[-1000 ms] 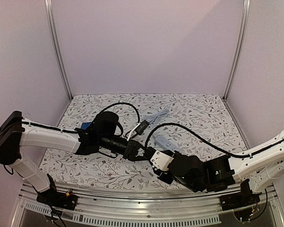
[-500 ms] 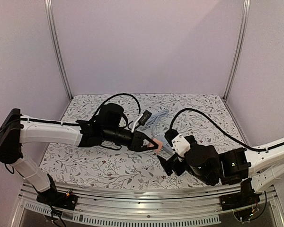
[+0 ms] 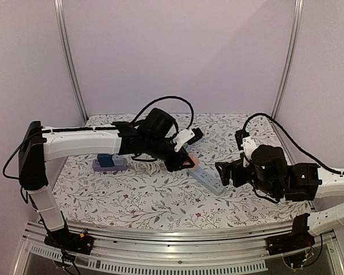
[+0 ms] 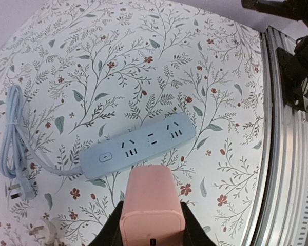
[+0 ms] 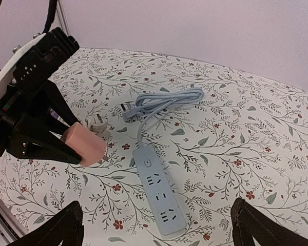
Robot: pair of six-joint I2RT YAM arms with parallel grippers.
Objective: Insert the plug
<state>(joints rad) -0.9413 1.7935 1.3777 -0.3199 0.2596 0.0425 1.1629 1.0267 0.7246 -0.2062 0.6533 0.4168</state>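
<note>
A pink plug (image 4: 152,205) is clamped between the black fingers of my left gripper (image 3: 186,161), which is shut on it. In the right wrist view the pink plug (image 5: 83,143) hangs a little above the table, just left of the switch end of the light-blue power strip (image 5: 158,197). The power strip (image 4: 138,145) lies flat with its sockets facing up, seen in the top view as the power strip (image 3: 208,177) at mid-table. My right gripper (image 5: 156,205) stands wide open above the strip's near end, holding nothing.
The strip's coiled cable (image 5: 164,100) and a white plug (image 5: 96,123) lie beyond the strip. A blue block on a purple base (image 3: 109,164) sits at the left. The table's metal front rail (image 4: 277,154) runs along the edge.
My left arm has swung right and farther out with the pink plug. My right gripper has opened and drawn back to the right, away from the left gripper.
</note>
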